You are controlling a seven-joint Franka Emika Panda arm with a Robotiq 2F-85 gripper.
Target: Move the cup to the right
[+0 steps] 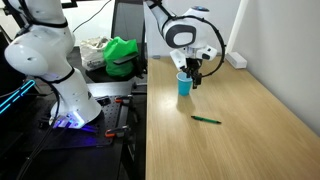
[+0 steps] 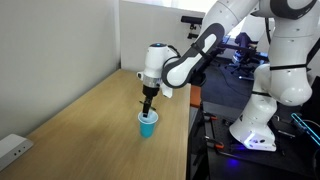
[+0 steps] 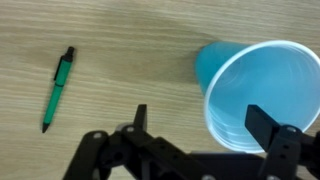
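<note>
The cup (image 1: pixel 184 86) is standing upright on the table (image 1: pixel 250 130), toward the far end. In the wrist view it is filling the 3 o'clock side, its open mouth facing the camera. The gripper (image 3: pixel 204 125) is hanging just above it, pointing straight down, with its jaws spread wide and nothing clamped between them. One finger (image 3: pixel 268 124) is sitting over the cup's mouth. The other finger (image 3: pixel 140 117) is hanging outside the cup at its 9 o'clock, so the cup's wall is lying between the two. Whether either finger is touching the plastic I cannot tell. A pen (image 3: pixel 57 90) is lying flat on the wood at 9 o'clock in the wrist view, well apart from the cup. A power strip (image 1: pixel 236 60) is resting near the table's far edge.
</note>
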